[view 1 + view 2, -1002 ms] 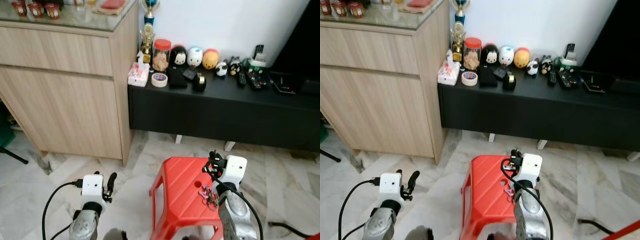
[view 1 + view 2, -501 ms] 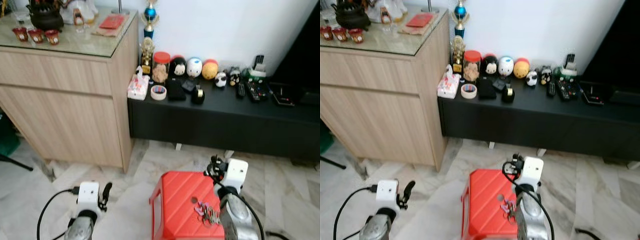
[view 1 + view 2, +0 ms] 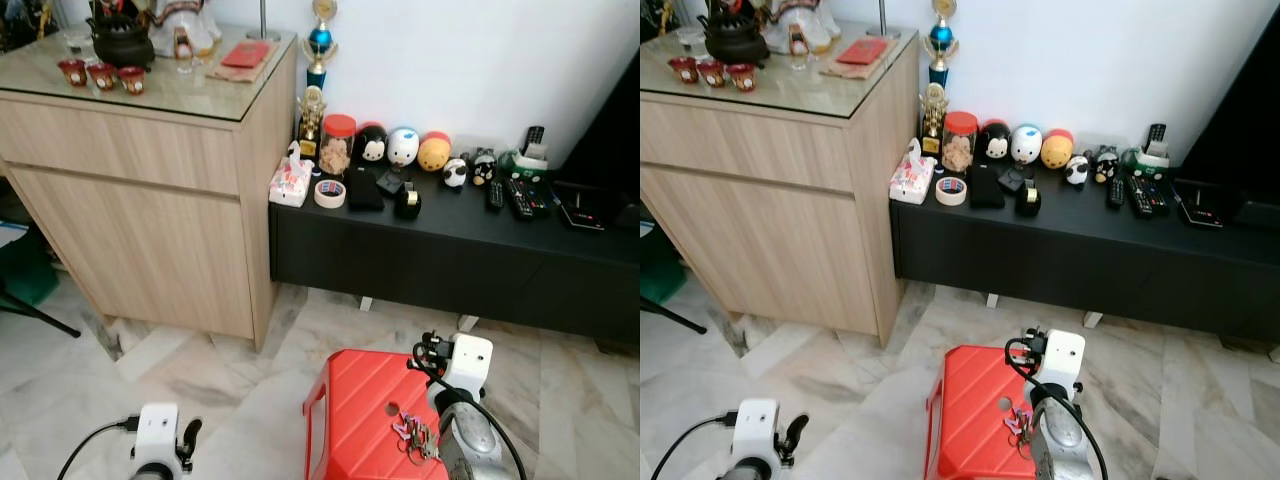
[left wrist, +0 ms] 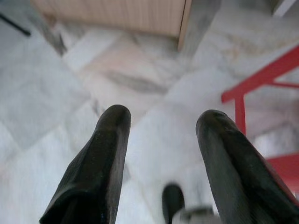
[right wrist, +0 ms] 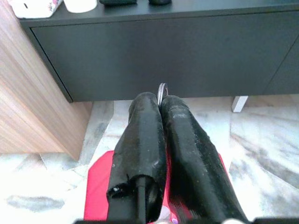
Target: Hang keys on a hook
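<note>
Cabinetry fills my forward view: a wooden sideboard [image 3: 150, 190] beside a black TV counter [image 3: 450, 250], with a red stool [image 3: 975, 410] below on marble floor. I see no hook. My right gripper [image 5: 161, 105] is pinched together on a key ring [image 5: 162, 89] above the stool, the keys [image 3: 415, 437] dangling under the wrist. My left gripper [image 4: 159, 140] hangs idle, fingers apart. I judge I must locate the hook first, carrying steadily. The ring itself shows from the right wrist, the bunch from the head.

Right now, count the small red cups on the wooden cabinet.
3: red cup, red cup and red cup, in a row on the cabinet's glass top, beside the black teapot.
</note>
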`<state>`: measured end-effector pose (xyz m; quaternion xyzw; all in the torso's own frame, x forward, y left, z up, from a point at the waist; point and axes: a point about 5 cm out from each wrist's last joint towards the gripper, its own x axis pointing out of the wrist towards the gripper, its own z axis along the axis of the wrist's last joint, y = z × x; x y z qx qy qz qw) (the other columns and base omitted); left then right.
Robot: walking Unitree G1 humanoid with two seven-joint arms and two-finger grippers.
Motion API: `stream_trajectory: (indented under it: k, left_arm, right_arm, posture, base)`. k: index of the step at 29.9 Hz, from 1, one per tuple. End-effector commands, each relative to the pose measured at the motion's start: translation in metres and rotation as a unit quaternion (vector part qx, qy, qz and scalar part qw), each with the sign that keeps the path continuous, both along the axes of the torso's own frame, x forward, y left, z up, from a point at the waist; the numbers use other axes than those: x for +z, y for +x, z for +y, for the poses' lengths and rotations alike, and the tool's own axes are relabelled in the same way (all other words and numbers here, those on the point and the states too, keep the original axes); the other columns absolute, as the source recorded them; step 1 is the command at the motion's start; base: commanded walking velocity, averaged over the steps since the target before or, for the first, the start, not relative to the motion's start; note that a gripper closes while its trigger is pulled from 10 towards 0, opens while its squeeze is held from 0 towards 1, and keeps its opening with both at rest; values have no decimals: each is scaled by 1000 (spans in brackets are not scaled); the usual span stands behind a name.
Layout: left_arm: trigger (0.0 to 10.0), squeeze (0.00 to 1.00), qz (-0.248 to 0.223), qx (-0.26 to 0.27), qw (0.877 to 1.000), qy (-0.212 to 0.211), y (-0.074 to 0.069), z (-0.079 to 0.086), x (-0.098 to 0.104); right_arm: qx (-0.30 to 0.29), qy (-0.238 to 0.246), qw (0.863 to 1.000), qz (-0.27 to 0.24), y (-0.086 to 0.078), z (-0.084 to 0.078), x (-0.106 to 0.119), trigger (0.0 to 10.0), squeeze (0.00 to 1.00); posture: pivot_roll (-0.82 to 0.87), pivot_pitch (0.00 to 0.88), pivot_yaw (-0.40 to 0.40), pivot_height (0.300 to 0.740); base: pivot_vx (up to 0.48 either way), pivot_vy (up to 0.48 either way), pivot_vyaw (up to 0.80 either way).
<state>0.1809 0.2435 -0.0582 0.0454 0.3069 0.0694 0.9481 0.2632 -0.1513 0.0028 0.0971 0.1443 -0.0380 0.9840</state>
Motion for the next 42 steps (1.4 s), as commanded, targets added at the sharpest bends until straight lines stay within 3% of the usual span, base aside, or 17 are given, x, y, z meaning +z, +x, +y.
stream_trajectory:
  k: [1, 10, 21, 42]
  left_arm:
    - [10000, 0, 28, 9, 1000, -7, -13, -2, -9]
    - [10000, 0, 39, 7, 999, -12, -20, -7, -13]
    - [10000, 0, 32, 3, 999, -18, -11, -12, -12]
    - [10000, 0, 24, 11, 999, -22, -11, -14, -11]
  right_arm:
    - [-10, -3, 1000, 4, -3, -6, -4, 10000, 0]
    - [-10, -1, 1000, 11, -4, -5, -6, 10000, 0]
    - [-16, 2, 1000, 13, -3, -6, -8, 10000, 0]
    - [-16, 7, 1000, 15, -1, -4, -9, 10000, 0]
  posture:
    - [106, 0, -104, 740]
    - [111, 0, -106, 740]
    - [104, 0, -109, 740]
    - [106, 0, -119, 740]
  base:
    - [-274, 0, 0]
    - [-279, 0, 0]
    - [-289, 0, 0]
    - [-292, 0, 0]
